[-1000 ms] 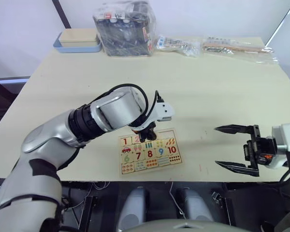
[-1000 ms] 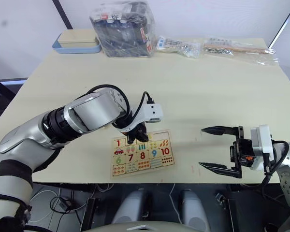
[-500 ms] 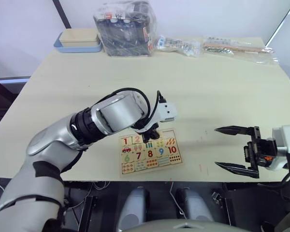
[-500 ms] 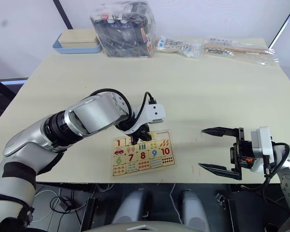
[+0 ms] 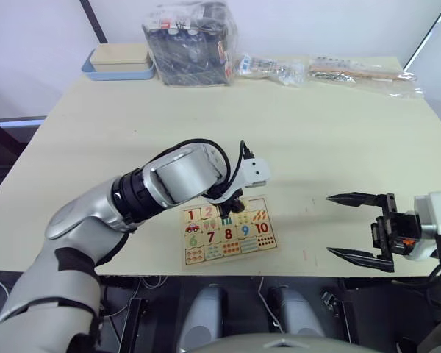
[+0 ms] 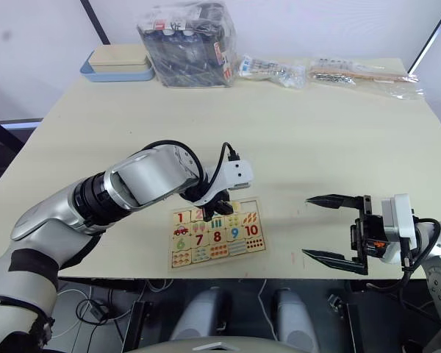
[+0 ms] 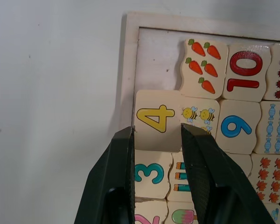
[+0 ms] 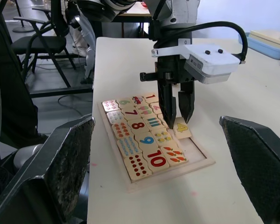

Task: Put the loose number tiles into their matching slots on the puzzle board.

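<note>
The puzzle board (image 5: 231, 257) lies near the table's front edge, with most of its slots filled. My left gripper (image 7: 156, 133) points down over the board's far row and is shut on the number 4 tile (image 7: 155, 116). Its two black fingers (image 7: 116, 172) flank the tile, which sits beside the bees picture (image 7: 199, 115) and just past the 3 tile (image 7: 151, 171). The corner slot (image 7: 156, 60) beside the carrots picture is bare wood. My right gripper (image 5: 328, 223) hangs open and empty to the right of the board, close to the table edge.
At the table's far side stand a blue tray with a wooden box (image 5: 119, 60), a plastic-wrapped bundle (image 5: 189, 43) and flat plastic bags (image 5: 360, 72). Bare tabletop (image 5: 316, 140) stretches between them and the board.
My left gripper has shifted a little to the right along the board's far row with the 4 tile. The right gripper has stayed where it was, open.
</note>
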Motion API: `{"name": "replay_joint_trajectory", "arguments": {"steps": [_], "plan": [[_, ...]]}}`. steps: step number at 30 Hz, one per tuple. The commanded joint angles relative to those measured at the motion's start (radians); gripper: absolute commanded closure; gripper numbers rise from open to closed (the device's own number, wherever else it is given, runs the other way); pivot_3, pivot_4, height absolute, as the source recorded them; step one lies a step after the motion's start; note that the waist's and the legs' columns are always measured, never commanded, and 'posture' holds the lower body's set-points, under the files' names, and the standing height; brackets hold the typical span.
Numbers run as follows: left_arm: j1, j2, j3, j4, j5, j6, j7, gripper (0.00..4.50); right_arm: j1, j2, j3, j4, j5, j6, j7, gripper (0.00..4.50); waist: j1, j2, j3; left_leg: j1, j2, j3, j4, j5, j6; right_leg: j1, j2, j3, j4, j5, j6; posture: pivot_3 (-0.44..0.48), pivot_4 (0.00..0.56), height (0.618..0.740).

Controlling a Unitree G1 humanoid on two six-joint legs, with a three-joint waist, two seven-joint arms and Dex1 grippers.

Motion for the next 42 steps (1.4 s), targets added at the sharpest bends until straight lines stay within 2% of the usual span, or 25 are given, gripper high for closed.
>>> {"name": "replay_joint_trajectory", "arguments": {"steps": [1, 42], "plan": [[0.001, -0.004, 0.023, 0.0, 0.001, -0.021, 0.005, 3.55, 0.007, -0.002, -0.031, -0.023, 0.008, -0.023, -0.003, 0.0, 0.0, 0.0, 0.0, 0.0, 0.0, 0.0, 0.0, 0.0, 0.0, 0.0, 0.0, 0.0, 0.0, 0.0, 0.0, 0.0, 0.15, 0.74], [-0.002, 0.012, -0.026, 0.001, 0.017, -0.043, 0.011, 3.55, 0.011, -0.001, -0.017, -0.041, 0.007, -0.028, -0.025, 0.0, 0.0, 0.0, 0.0, 0.0, 0.0, 0.0, 0.003, 0.0, 0.0, 0.001, 0.0, 0.0, 0.001, 0.0, 0.001, 0.0, 0.15, 0.74]]}}
